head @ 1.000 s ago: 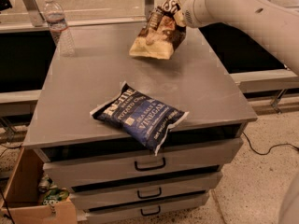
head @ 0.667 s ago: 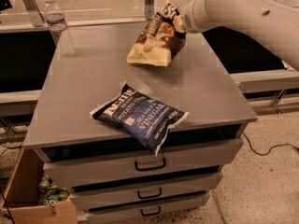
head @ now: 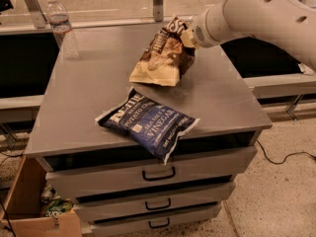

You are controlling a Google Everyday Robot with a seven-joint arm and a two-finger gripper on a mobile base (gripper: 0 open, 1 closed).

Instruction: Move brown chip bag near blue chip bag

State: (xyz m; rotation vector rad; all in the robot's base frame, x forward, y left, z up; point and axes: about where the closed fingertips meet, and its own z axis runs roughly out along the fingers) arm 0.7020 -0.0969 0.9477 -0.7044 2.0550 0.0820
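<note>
gripper (head: 187,36) gripping brown chip bag (head: 160,59) top | just behind blue chip bag (head: 148,123) | bottle (head: 62,27) rear-left

Warm, rather dim light falls from above, leaving my pale arm (head: 266,14) the brightest thing and a soft sheen on the grey bench (head: 89,98). My hand (head: 186,34), pinching the top of the brown chip bag (head: 163,58) over the bench's far side, casts shadow beneath the bag. The drawers (head: 207,167) below sit grey.
</note>
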